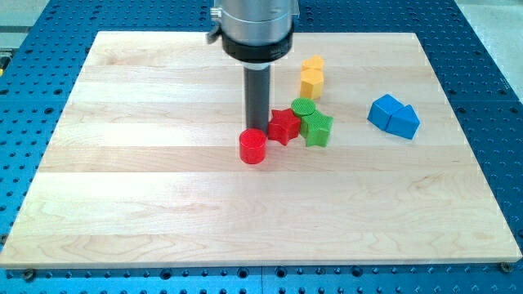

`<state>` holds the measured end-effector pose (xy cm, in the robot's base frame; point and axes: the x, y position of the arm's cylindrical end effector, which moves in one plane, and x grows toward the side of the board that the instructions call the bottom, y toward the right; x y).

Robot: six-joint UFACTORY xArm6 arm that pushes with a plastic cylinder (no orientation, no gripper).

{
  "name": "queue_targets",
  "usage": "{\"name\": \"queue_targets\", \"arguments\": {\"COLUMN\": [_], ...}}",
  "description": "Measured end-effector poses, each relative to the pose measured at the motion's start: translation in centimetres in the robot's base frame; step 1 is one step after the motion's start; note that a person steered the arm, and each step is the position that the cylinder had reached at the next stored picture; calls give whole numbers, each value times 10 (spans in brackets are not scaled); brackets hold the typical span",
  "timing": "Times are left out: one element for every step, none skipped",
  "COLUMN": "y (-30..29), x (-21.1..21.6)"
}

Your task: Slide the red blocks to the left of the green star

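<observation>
Blocks first: the red cylinder (253,148) sits just below my tip (258,129) toward the view's bottom, so close that I cannot tell whether the two touch. The red star (283,126) lies just to the view's right of my tip and is pressed against the green star (318,129), with the green cylinder (303,107) nestled at the view's top between them.

I judge both red pieces light, rigid and quick to skid on the smooth wooden board (147,204). There is nothing to take hold of with; I have no jaws, only a bare rod, so spread or pressed does not apply. Contact must be a push on a side face. The cylinder will tend to roll off my tip if I strike off-centre, so I would aim through its middle. The star's points may catch and spin it, and any push from the right risks dragging the green star along.

Farther from my tip, the yellow block (311,77) stands toward the view's top right, and the blue block (393,116) is well apart on the right.
</observation>
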<state>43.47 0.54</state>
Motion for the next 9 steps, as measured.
{"name": "queue_targets", "arguments": {"y": [1, -48, -121, -102, -46, -21, -21, -1, 8], "x": [0, 10, 39, 49, 31, 27, 27, 27, 27]}}
